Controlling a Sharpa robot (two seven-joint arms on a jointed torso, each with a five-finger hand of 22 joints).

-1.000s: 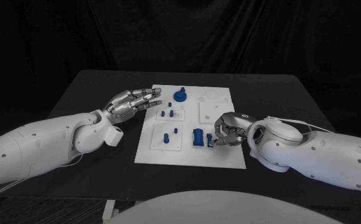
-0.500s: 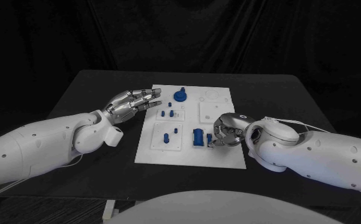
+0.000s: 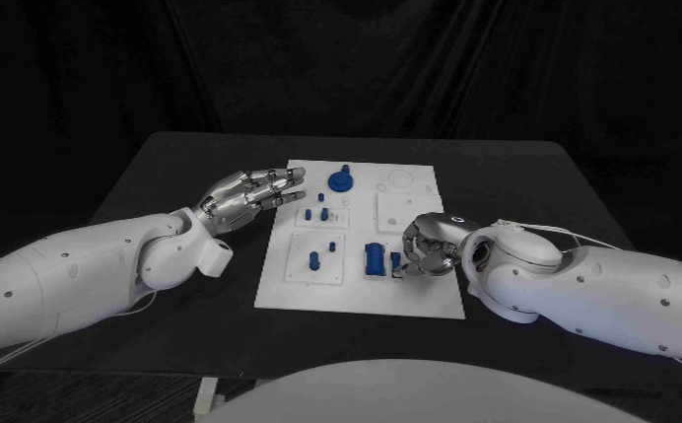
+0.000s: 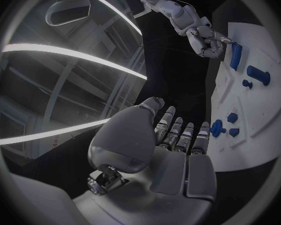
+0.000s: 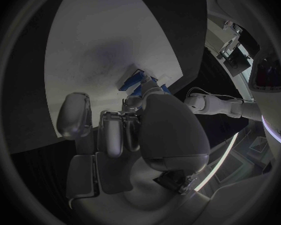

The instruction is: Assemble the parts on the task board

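Observation:
The white task board [image 3: 427, 300] lies in the middle of the black table. A blue block [image 3: 374, 258] stands in its near right part, with a narrow blue piece [image 3: 395, 263] right beside it. My right hand [image 3: 427, 246] is curled over the board's right edge, and its thumb tip is right at that narrow piece. The right wrist view shows blue pieces [image 5: 135, 81] just past my fingers [image 5: 112, 130]. My left hand [image 3: 256, 191] hovers at the board's left edge with straight, spread fingers, holding nothing. In the left wrist view the block [image 4: 235, 55] sits by my right hand [image 4: 206, 40].
A round blue knob [image 3: 341, 181] stands at the board's far end. Small blue pegs [image 3: 315, 214] sit in the left middle, and two more pegs [image 3: 314, 261] stand in the near left plate. Bare black table [image 3: 526, 186] lies on both sides of the board.
My right hand has sunk slightly, still beside the blue block. The left hand and the other parts have not moved.

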